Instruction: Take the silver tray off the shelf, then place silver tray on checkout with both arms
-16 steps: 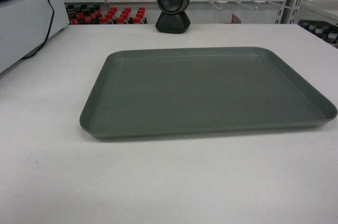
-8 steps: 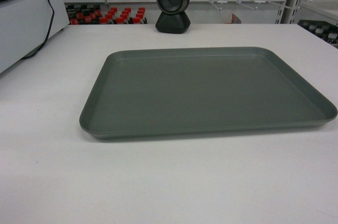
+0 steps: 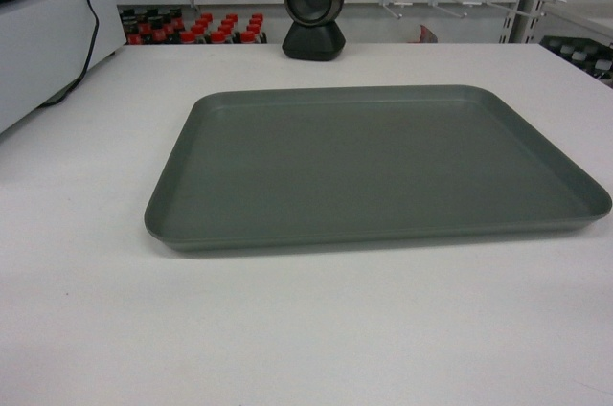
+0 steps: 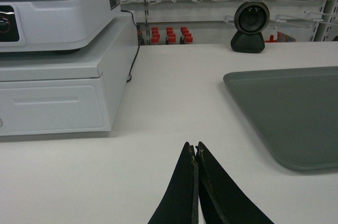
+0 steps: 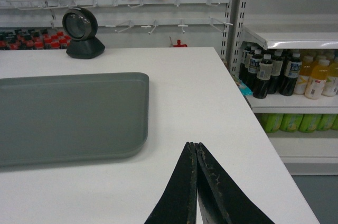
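Black left gripper (image 4: 196,147) pressed together and empty, low over the wide white checkout table (image 4: 169,102), just left of the large dull grey-green tray (image 4: 290,113); black right gripper (image 5: 195,146) likewise together, empty, off the tray's right edge. Tray flat on the table, before the round black scanner (image 3: 313,11), beside the white box machine (image 4: 58,65). Placement apparently finished: best to back both arms away level, clear of the rim. No shift from the earlier head views.

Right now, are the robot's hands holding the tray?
No. The left gripper and right gripper are shut on nothing; the silver tray lies free on the checkout.
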